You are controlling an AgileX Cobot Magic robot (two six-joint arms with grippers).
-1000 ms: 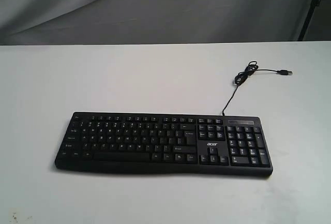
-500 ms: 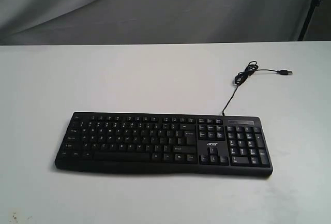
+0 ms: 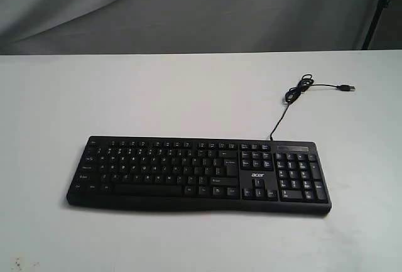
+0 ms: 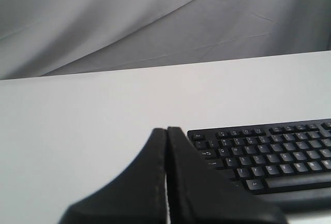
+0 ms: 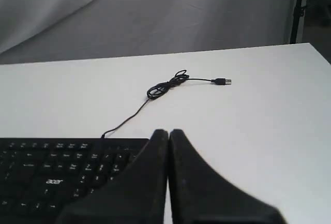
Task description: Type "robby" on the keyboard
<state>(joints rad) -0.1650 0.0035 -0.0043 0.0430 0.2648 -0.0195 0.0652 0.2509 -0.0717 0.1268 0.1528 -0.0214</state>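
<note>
The black keyboard (image 3: 198, 173) with white legends and an "acer" logo lies flat on the white table (image 3: 188, 96), number pad to the right. Its thin black cable (image 3: 295, 93) curls away behind it to a loose USB plug (image 3: 345, 88). Neither arm shows in the exterior view. In the left wrist view my left gripper (image 4: 166, 129) is shut and empty, beside the Esc corner of the keyboard (image 4: 269, 154). The right wrist view has my right gripper (image 5: 168, 131) shut and empty too, by the number-pad end of the keyboard (image 5: 57, 169), with the cable (image 5: 165, 87) beyond.
A grey cloth backdrop (image 3: 188, 8) hangs behind the table's far edge. A dark stand pole (image 3: 378, 8) rises at the far right. Bare white tabletop surrounds the keyboard on all sides.
</note>
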